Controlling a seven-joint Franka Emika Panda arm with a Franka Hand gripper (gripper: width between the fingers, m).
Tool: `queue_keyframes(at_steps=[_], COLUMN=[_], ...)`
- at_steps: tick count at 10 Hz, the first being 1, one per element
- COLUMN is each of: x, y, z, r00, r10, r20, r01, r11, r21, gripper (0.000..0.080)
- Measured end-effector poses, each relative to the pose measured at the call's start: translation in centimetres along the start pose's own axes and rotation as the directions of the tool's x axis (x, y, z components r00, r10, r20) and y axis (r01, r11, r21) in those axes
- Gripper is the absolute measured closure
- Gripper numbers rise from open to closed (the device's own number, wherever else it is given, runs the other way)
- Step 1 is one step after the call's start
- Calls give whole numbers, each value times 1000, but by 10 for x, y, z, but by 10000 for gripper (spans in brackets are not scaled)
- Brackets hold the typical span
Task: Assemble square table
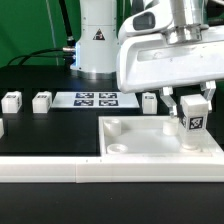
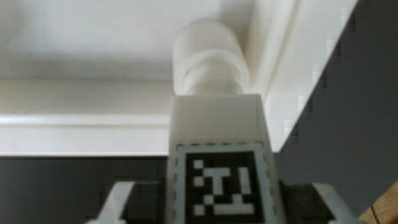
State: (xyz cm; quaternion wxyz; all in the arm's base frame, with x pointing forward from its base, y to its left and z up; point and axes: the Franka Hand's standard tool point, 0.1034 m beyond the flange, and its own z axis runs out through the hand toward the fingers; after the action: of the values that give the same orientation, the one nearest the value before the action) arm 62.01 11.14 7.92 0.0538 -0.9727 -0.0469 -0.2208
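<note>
**Surface.** The black table (image 1: 50,135) is matte and bare between the parts. The marker board (image 1: 95,99) lies flat toward its rear. A long white L-shaped rail (image 1: 60,172) runs along the near edge.

**Room.** The background is green. The white robot base (image 1: 95,45), which bears a triangular warning label, stands behind the marker board. A black cable (image 1: 45,48) trails off toward the exterior view's left.

**Task parts.** The square tabletop (image 1: 140,150) lies flat at the exterior view's right, rim upward, just beside the rail. A round socket shows in its near corner. Two loose legs (image 1: 41,101) stand to the exterior view's left of the marker board. A third leg (image 1: 149,102) stands just beside the board's right end.

**End effector.** The gripper (image 1: 191,108) is clenched on a held leg (image 1: 195,120), whose tag faces the camera, above the tabletop's right part. In the wrist view the fingers (image 2: 121,205) flank the tagged block of this leg (image 2: 221,150). Its rounded end lies over the tabletop (image 2: 89,90), close to the raised rim, with dark table (image 2: 356,120) beyond. The end touches the tabletop.
</note>
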Motion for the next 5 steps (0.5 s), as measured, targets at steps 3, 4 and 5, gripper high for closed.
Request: queue_keyframes(at_steps=[3, 4, 5], x=[-5, -5, -6], y=[0, -1, -2], z=[6, 7, 7], r00=[1000, 1000, 999], r10=[-1, -3, -7], r20=[-7, -21, -45], r01=[1, 3, 6], r11=[1000, 1000, 1000], r21=[-3, -5, -9], gripper=[509, 509, 509])
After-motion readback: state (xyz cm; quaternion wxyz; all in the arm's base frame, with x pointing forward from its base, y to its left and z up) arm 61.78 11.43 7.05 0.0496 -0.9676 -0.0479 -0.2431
